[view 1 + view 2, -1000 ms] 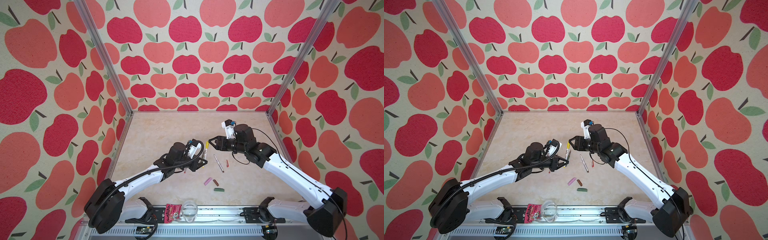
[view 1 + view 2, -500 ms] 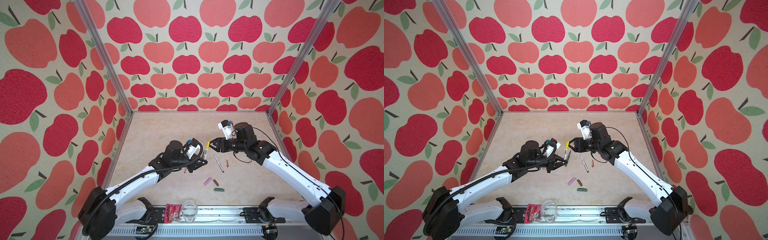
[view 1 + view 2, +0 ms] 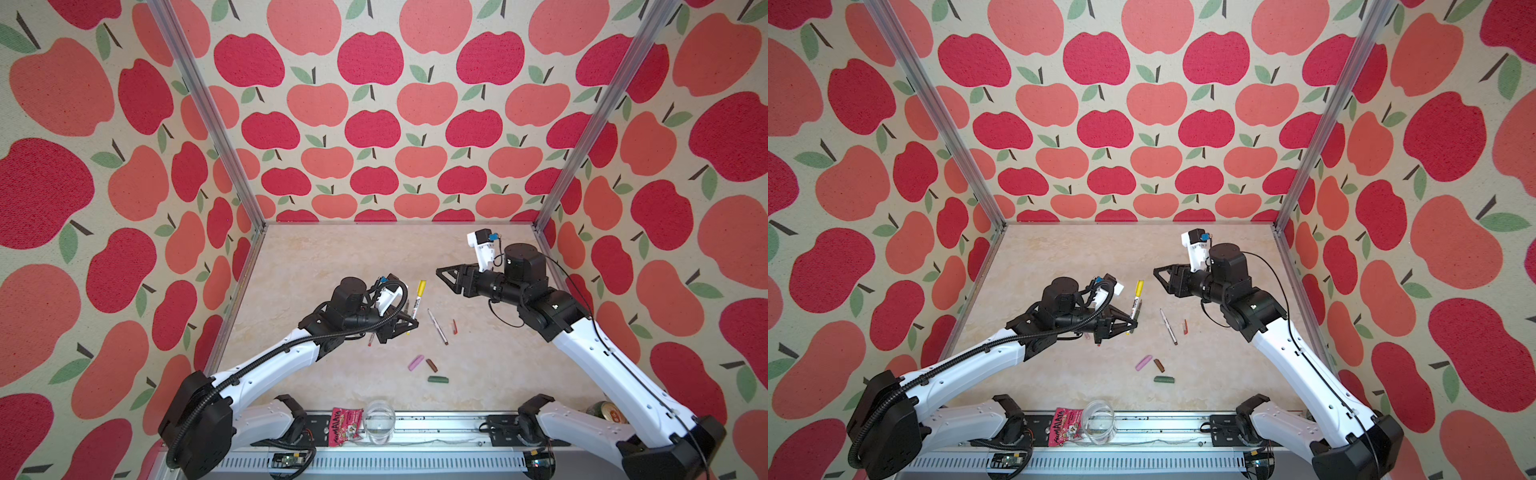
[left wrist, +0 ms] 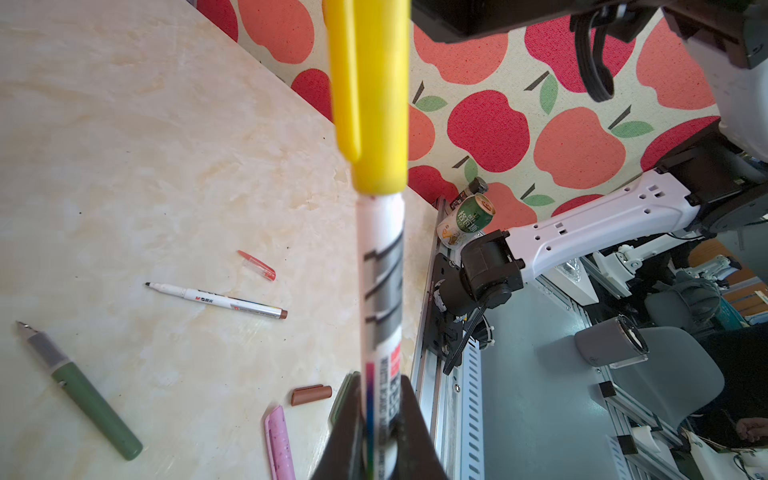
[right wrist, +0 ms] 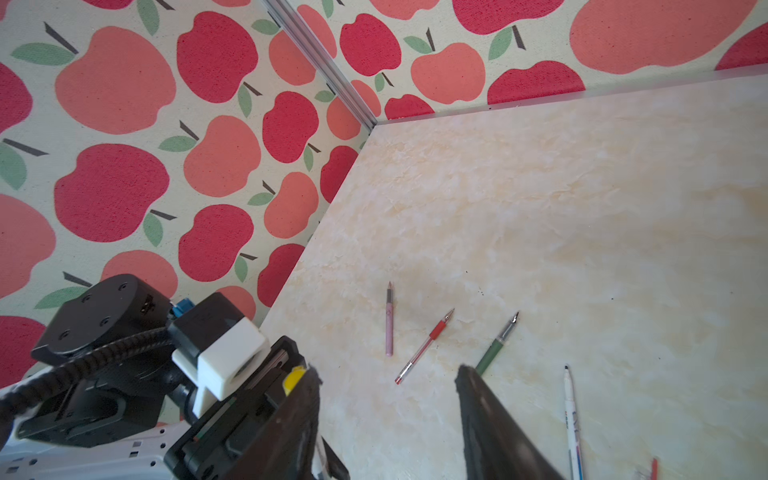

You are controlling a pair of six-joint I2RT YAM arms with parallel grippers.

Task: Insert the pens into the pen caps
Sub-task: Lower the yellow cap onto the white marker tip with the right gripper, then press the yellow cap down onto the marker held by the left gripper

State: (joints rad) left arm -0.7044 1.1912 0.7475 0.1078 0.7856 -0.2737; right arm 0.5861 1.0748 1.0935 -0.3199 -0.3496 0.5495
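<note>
Fabric-textured walls printed with red and coral apples enclose a flat tabletop of glossy cream marble pattern, framed by ribbed aluminium posts. Two white-shelled arms with black joints reach in from the near edge.

The left gripper hovers over the middle of the table. Its black wedge-shaped fingers are pressed tight on the lower barrel of a white pen, a smooth cylinder with dark grey stripes and fine print. The pen points up and away, and the yellow cap, opaque plastic with a flat clip, sits on its far end.

The right gripper hangs just beyond that capped end, apart from it. Its jaws are spread wide and hold nothing.

The other pens lie flat on the table. A dark green pen with a grey grip section and a metal nib lies near the left gripper. A red pen with a clear barrel lies beside it, and a slim lilac-pink pen further out. A second white pen, uncapped and fine-tipped with a brown end, lies between the two grippers. A thin translucent red cap lies just beside it.

Closer to the arm bases three stubby caps sit close together. They are a speckled pink cap, a brown cap and a dark green cap.
</note>
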